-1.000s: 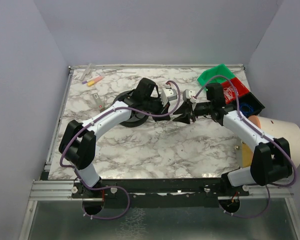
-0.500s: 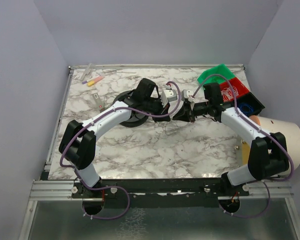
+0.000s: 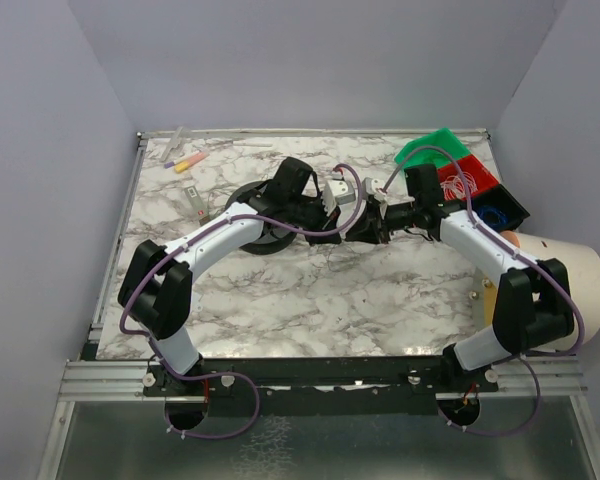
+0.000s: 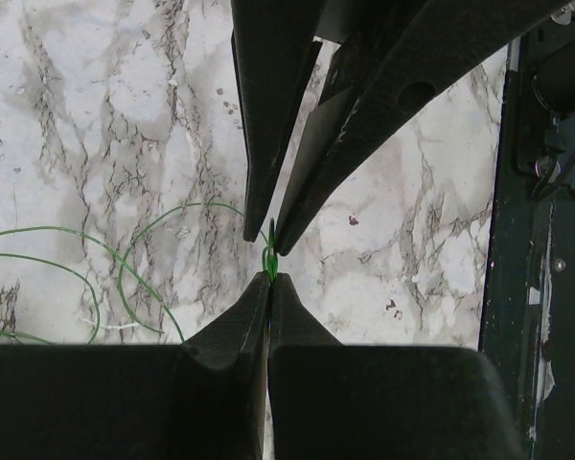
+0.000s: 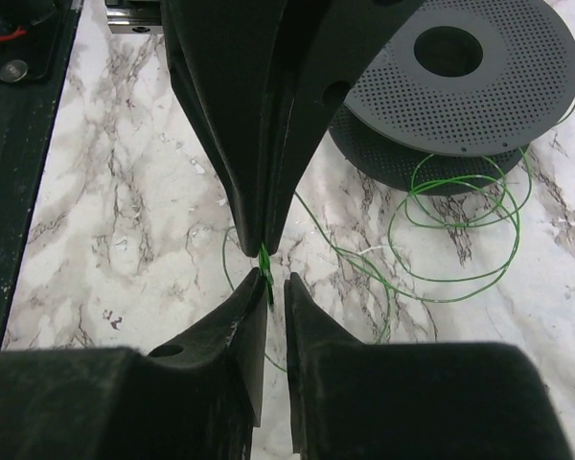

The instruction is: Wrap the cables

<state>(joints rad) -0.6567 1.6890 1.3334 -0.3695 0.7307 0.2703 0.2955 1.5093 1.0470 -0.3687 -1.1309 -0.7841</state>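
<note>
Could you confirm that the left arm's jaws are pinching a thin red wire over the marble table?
Not quite: the wire in the jaws of the left gripper is green, not red, as the left wrist view shows. The rest holds.

A black perforated round spool (image 5: 517,86) is lying on the marble-patterned table (image 5: 105,211); a green plastic bin (image 3: 430,148) is sitting at its far right.

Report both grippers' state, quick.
Left gripper: closed, pinching the green cable at its tips.
Right gripper: narrowly open, fingertips around the same cable.
</note>
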